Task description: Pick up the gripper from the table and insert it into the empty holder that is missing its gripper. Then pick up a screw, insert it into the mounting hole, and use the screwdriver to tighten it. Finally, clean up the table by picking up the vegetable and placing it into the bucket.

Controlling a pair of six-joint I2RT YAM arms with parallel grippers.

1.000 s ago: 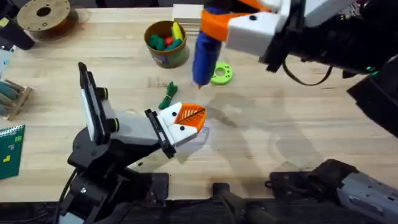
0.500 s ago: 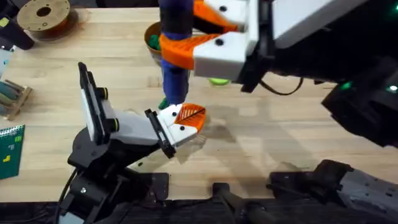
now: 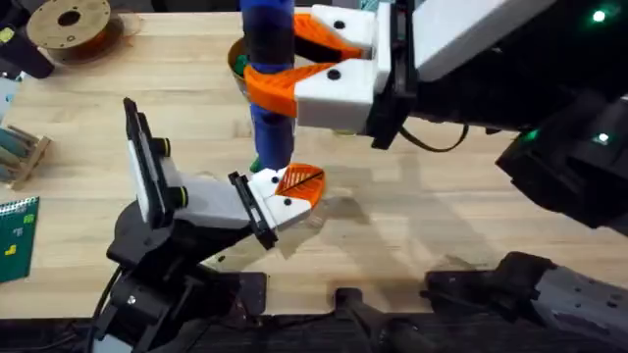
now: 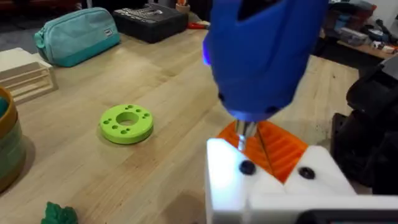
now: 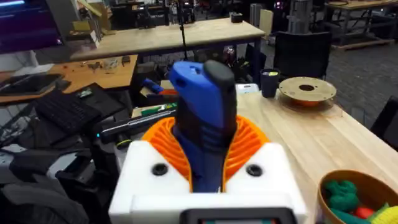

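My right end effector clamps the smooth blue screwdriver — thin metal bit apparently at the holder, white, beside ribbed orange; my left end effector's opening I can't judge.

A pale wooden table carries the lot. On it sit the bucket, a green disc, the vegetable and a filament spool.

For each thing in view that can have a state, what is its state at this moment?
screwdriver: upright, clamped in the right gripper, bit down at the holder.
holder: orange gripper seated in it, dark screw heads in its white face.
left gripper: carries the holder; open or shut, cannot tell.
vegetable: lying on the table.
bucket: upright, toy foods inside.
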